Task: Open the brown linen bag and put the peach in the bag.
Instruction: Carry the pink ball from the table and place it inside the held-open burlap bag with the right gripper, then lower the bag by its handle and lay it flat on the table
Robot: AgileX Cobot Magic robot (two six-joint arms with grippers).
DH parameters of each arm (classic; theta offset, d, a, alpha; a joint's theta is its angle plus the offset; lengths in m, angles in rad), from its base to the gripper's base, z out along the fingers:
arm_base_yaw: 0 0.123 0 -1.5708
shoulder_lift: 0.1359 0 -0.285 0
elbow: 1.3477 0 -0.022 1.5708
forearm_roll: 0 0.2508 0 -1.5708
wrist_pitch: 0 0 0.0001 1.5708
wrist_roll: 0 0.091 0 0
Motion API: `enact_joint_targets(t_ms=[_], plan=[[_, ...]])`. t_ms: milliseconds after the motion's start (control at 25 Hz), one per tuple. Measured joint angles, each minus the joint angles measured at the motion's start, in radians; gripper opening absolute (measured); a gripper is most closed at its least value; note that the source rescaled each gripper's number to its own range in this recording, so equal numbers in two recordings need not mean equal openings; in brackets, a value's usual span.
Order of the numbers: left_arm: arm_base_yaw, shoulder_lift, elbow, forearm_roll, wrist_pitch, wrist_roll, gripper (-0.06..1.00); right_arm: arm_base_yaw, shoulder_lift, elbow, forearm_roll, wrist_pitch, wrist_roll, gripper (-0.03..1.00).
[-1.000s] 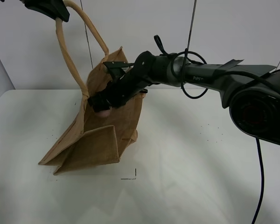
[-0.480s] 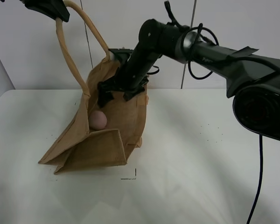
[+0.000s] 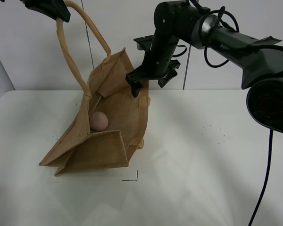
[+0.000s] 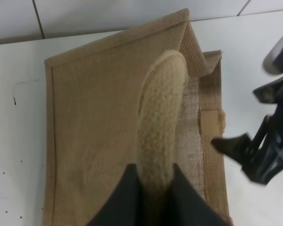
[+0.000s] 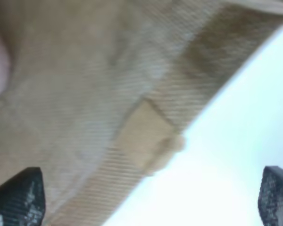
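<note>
Two tools of mine are up. My left tool (image 3: 61,16) is pinched on the bag's (image 3: 118,110) handle (image 3: 68,52), holding it high so the mouth gapes. My right tool (image 3: 148,81) hangs spread and empty just above the bag's right-hand rim, close to a tan patch (image 3: 144,100) sewn there. The peach (image 3: 98,121) lies inside the bag, against its left wall, behind a folded flap (image 3: 101,148). The bag's base rests on the white table (image 3: 203,165), near a small black corner mark (image 3: 132,178).
</note>
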Motion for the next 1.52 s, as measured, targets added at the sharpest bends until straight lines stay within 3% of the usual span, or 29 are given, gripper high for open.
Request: enact_joint_targets(t_ms=[120, 600, 880, 1080, 1200, 1520], plan=[[0.0, 0.0, 0.0, 0.0, 0.0, 0.0, 0.0, -0.066, 0.0, 0.0, 0.0, 0.0, 0.0, 1.0], [0.0, 0.0, 0.0, 0.0, 0.0, 0.0, 0.0, -0.466, 0.0, 0.0, -0.006, 0.0, -0.002, 1.0], [0.0, 0.0, 0.0, 0.0, 0.0, 0.0, 0.0, -0.508, -0.02, 0.001, 0.023, 0.001, -0.002, 1.0], [0.0, 0.0, 0.0, 0.0, 0.0, 0.0, 0.0, -0.506, -0.107, 0.09, 0.025, -0.001, -0.002, 1.0], [0.0, 0.0, 0.0, 0.001, 0.0, 0.0, 0.0, -0.506, -0.219, 0.244, 0.025, -0.001, -0.002, 1.0], [0.0, 0.0, 0.0, 0.001, 0.0, 0.0, 0.0, -0.506, -0.659, 0.854, 0.027, -0.002, -0.002, 1.0]])
